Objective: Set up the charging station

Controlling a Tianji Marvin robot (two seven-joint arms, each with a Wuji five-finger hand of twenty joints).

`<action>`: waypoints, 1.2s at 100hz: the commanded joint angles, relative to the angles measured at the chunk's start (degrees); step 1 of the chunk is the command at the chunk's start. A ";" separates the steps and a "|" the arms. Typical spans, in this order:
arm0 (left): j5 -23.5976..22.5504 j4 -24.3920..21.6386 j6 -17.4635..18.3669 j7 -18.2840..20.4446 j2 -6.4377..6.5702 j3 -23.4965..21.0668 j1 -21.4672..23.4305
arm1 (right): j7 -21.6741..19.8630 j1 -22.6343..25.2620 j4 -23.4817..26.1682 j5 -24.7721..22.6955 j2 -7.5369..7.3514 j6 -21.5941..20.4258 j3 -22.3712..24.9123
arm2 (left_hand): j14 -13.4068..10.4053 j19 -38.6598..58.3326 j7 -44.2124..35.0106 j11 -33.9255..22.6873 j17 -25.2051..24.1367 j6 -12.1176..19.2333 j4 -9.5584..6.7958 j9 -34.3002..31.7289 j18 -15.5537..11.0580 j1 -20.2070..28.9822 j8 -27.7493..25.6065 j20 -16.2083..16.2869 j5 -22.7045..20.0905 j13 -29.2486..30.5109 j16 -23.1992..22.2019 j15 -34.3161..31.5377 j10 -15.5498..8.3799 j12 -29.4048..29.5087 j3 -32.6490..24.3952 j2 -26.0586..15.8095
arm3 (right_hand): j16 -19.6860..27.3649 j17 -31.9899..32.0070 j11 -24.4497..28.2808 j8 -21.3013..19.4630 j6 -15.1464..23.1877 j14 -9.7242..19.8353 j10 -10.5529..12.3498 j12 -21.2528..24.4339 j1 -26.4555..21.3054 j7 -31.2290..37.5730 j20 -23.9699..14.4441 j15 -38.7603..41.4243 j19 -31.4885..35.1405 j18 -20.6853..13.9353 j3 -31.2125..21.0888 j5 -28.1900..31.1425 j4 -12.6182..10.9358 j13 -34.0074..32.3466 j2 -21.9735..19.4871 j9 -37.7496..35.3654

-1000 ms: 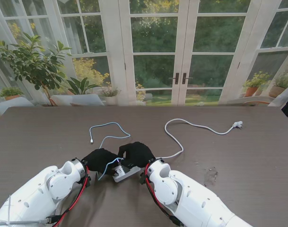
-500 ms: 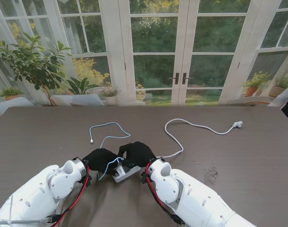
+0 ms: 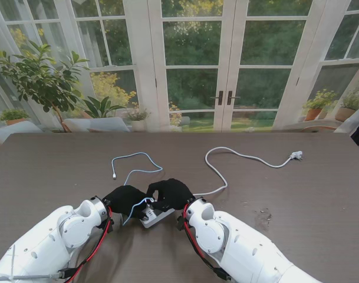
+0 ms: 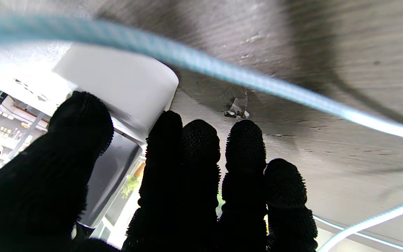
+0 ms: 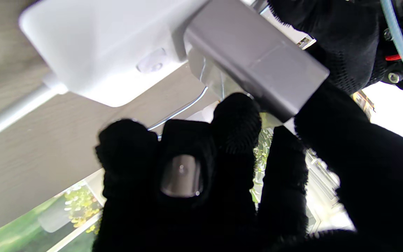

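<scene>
A white power strip (image 3: 156, 217) lies near me at the table's middle, with both black-gloved hands meeting over it. My right hand (image 3: 171, 192) is shut on a grey charger block (image 5: 254, 66), thumb (image 5: 359, 168) on one side and a fingertip (image 5: 237, 118) under it; the block sits against the strip (image 5: 100, 49). My left hand (image 3: 125, 199) grips the strip's end (image 4: 119, 82), thumb (image 4: 79, 120) on it. A light-blue cable (image 3: 139, 157) runs from between the hands out to a loose plug (image 3: 114, 175) and crosses the left wrist view (image 4: 222, 71).
The strip's white power cord (image 3: 220, 154) snakes away to the right and ends in a plug (image 3: 296, 155) far from me. A small scuffed patch (image 3: 263, 217) marks the table on my right. Glass doors stand beyond the far table edge.
My right hand has hardly moved and covers about as much of the strip as before. The cables on the table have not moved.
</scene>
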State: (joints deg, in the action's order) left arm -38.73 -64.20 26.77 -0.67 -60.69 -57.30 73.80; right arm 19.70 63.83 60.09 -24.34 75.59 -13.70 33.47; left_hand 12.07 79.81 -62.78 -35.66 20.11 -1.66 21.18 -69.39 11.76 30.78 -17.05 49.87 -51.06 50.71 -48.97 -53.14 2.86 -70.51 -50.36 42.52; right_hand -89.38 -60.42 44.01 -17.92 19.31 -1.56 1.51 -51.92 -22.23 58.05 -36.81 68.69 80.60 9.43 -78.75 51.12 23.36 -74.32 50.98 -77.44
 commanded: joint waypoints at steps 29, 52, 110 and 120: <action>-1.79 0.97 0.29 2.34 0.23 0.16 1.79 | -2.64 1.45 -4.13 -0.51 -1.38 0.60 -1.04 | 1.36 2.35 -6.10 -1.12 -0.39 9.56 -4.44 -1.36 -0.63 11.01 -0.55 1.46 -4.66 0.94 -1.11 -2.18 -2.24 -0.93 -4.38 5.57 | 43.96 -1.61 1.17 -1.28 -13.83 3.18 -2.59 -0.57 -5.75 8.16 -1.43 2.25 2.69 -1.76 -5.29 6.93 -2.42 -1.19 -0.67 -1.47; -1.89 0.65 0.97 2.98 0.42 -0.47 2.09 | -4.02 0.46 -4.14 0.47 -1.08 2.77 -1.47 | 1.19 2.14 -6.11 -0.97 -0.64 10.02 -4.31 -0.93 -1.08 10.88 -0.58 1.49 -4.74 0.42 -1.08 -1.85 -2.31 -0.93 -4.36 5.59 | 43.56 -1.78 1.34 -1.64 -14.39 3.17 -2.81 -0.87 -5.71 8.15 -1.88 2.90 3.42 -1.65 -5.67 6.77 -2.31 -1.17 -0.47 -1.39; -1.61 0.09 1.57 4.62 0.74 -0.77 2.38 | -3.97 -0.27 -2.19 -1.65 -1.71 4.99 -1.35 | 1.22 2.08 -5.86 -0.72 -0.76 10.13 -4.16 -0.82 -1.30 10.87 -0.54 1.60 -4.92 0.19 -1.14 -1.63 -2.21 -1.08 -4.17 5.64 | 44.21 -1.27 0.93 -0.28 -13.84 1.78 -2.87 0.21 -5.04 8.23 -1.30 1.63 2.27 1.41 -4.10 5.78 -2.65 -1.14 -1.92 -0.34; -1.62 0.03 1.71 4.75 0.77 -0.78 2.41 | -4.29 -0.87 -3.50 -1.47 -1.43 4.47 -2.23 | 1.18 2.09 -5.85 -0.69 -0.75 10.10 -4.15 -0.80 -1.34 10.85 -0.57 1.63 -4.93 0.21 -1.16 -1.65 -2.25 -1.08 -4.19 5.59 | 43.98 -1.44 1.43 -0.57 -14.05 2.27 -2.88 0.01 -5.09 8.49 -1.45 2.13 2.60 0.87 -4.50 5.75 -2.57 -1.16 -1.62 -0.37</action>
State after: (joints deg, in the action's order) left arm -39.73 -65.31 28.34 1.83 -60.14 -58.80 74.74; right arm 17.61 61.86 60.81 -25.36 74.90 -9.97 32.42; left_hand 12.07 79.84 -63.41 -35.75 20.11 -1.88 21.01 -69.41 11.76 30.94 -16.27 49.95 -51.06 50.71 -49.50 -53.45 2.87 -70.58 -50.40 42.32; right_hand -89.38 -60.47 44.01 -16.29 24.69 -1.59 1.21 -51.90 -19.68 57.52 -37.70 69.34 80.63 10.59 -78.73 50.54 23.57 -74.31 50.43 -76.95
